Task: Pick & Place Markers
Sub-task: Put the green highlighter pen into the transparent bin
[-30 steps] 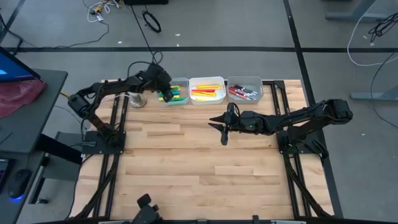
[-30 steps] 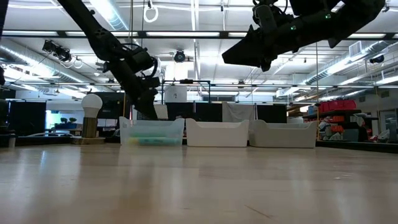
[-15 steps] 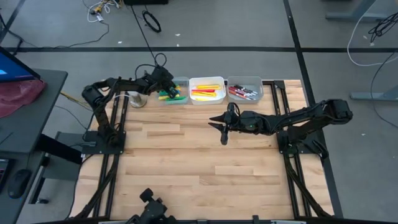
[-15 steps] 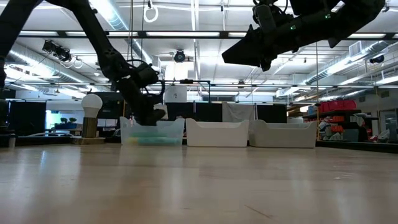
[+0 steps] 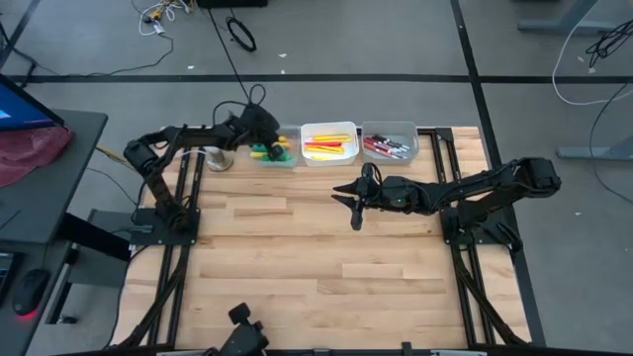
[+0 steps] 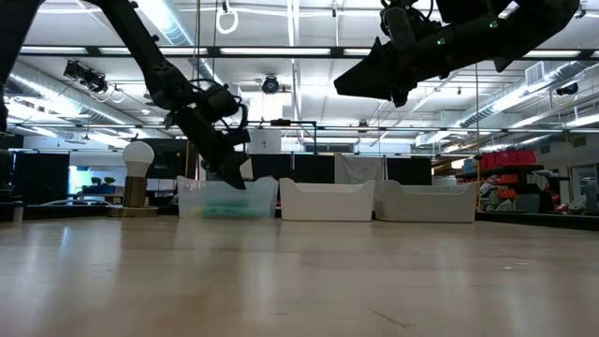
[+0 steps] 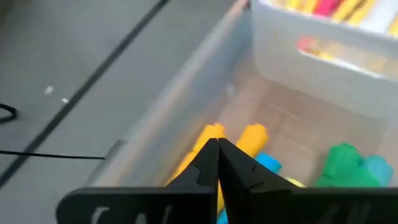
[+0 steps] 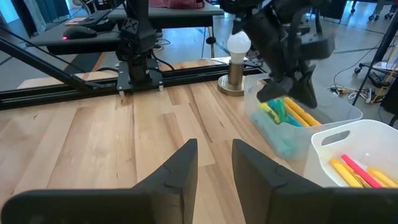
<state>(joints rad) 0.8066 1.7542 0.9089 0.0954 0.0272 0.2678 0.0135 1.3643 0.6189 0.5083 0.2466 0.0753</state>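
Observation:
Three clear bins stand in a row at the table's far edge. The left bin holds yellow, blue and green markers. In the middle bin lie yellow, orange and pink ones, and in the right bin red and dark ones. My left gripper is shut, tipped down into the left bin just above the yellow markers; it also shows in the right wrist view. My right gripper hovers open over the table's middle, well above the wood. My left gripper's shut fingertips point slanting down over the ends of the yellow markers in the left bin. Its own fingers cover the spot, so I cannot tell whether they touch a marker.
A white bulb lamp on a round base stands just left of the left bin, close to my left arm. Bare wooden tabletop spreads out on the near side of the bins. Dark rails run along both table sides.
My left gripper has dipped lower into the left bin and tipped more steeply, while it has shifted slightly toward the table's right. The right arm has kept still.

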